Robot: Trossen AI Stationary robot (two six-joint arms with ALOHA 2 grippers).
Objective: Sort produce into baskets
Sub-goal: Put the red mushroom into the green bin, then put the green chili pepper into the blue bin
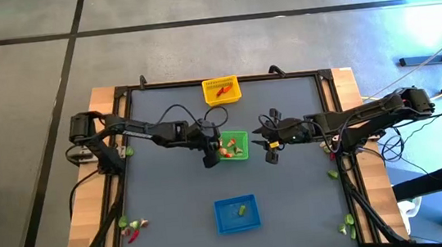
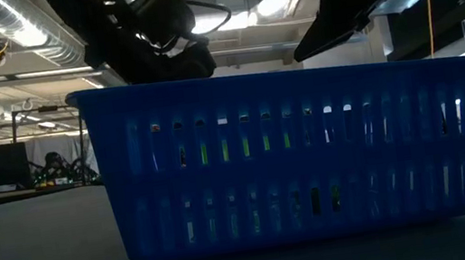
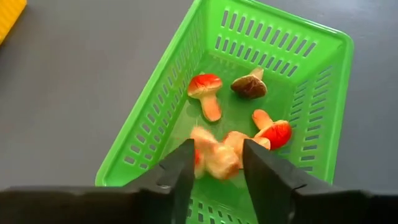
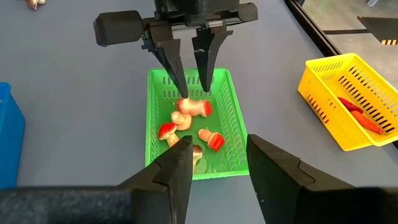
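The green basket sits mid-table and holds several toy mushrooms, red-capped and brown-capped. My left gripper hangs over the basket's left end, fingers pointing down and open. A blurred pale and red mushroom piece shows just under its fingertips, above the basket floor. My right gripper stands open with nothing between its fingers, just right of the basket. The yellow basket at the far edge holds red pieces. The blue basket near the front holds a light green piece.
Loose produce lies at the table's near left corner, near right corner, and by the left edge and right edge. In the low view the blue basket fills the foreground, with both arms above it.
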